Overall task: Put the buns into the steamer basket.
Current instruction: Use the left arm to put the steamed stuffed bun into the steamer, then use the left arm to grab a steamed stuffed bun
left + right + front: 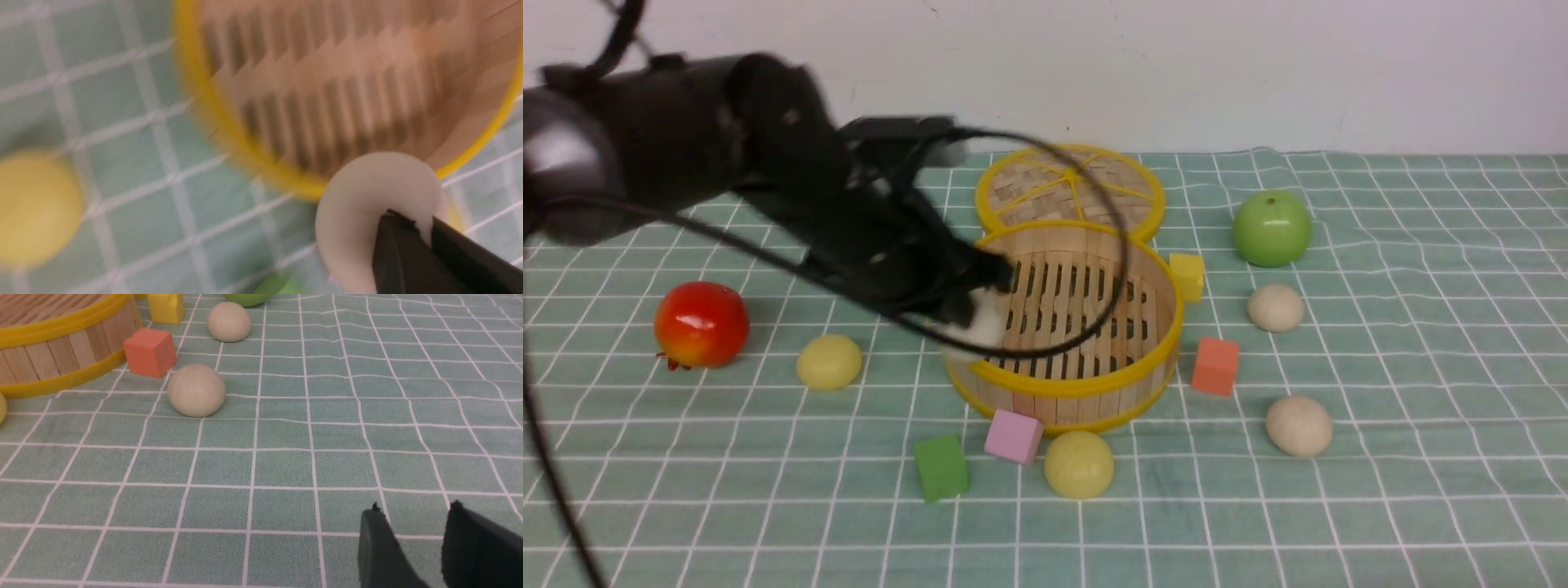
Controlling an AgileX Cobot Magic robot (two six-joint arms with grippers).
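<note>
The left arm (pixel 768 163) hangs over the basket's (pixel 1094 384) left rim, blocking that side. The lid (pixel 1070 184) lies just behind it; cubes (pixel 1215 367) and a yellow bun (pixel 1079 464) crowd its front and right. Far right, the surface (pixel 1445 392) lies open.

No text, label, brand, number or sign can be read in any view. There is none on the steamer basket (pixel 1086 384) and none on the woven lid (pixel 1070 189) at its 12 o'clock. The only marking is the white grid on the green cloth (pixel 1421 490) over the surface, and it holds no characters. The left wrist view is blurred, so nothing fine could be made out there.
</note>
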